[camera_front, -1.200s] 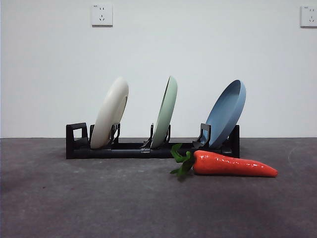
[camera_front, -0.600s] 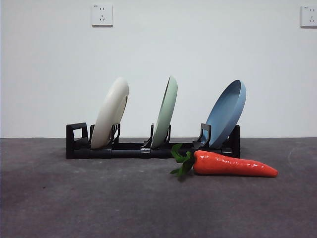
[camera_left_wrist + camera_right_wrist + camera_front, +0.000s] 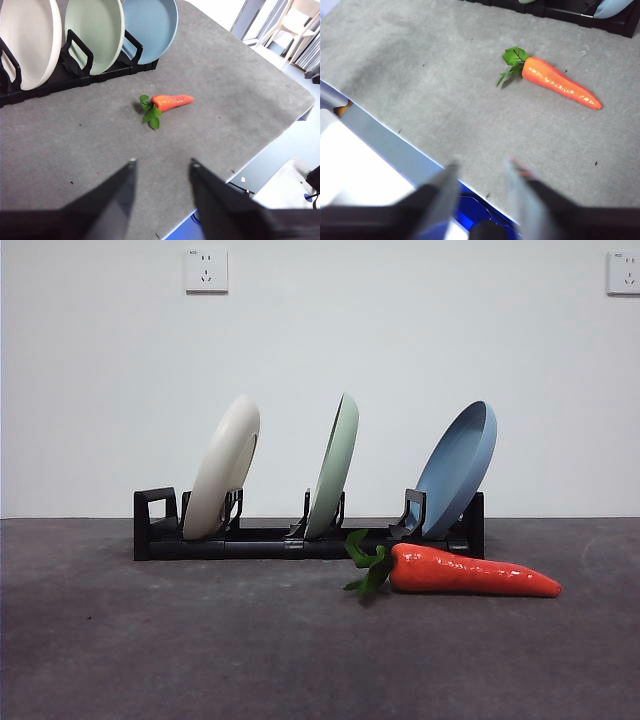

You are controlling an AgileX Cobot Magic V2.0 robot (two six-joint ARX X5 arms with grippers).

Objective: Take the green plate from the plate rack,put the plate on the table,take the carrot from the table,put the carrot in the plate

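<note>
The green plate stands on edge in the middle slot of the black plate rack, between a cream-white plate and a light blue plate. It also shows in the left wrist view. The carrot lies on the table in front of the rack's right end, leaves to the left. It also shows in the left wrist view and the right wrist view. My left gripper and right gripper are open, empty, and well back from the rack and carrot.
The table's front edge lies near both grippers. A white wall with two sockets stands behind the rack. Neither arm shows in the front view.
</note>
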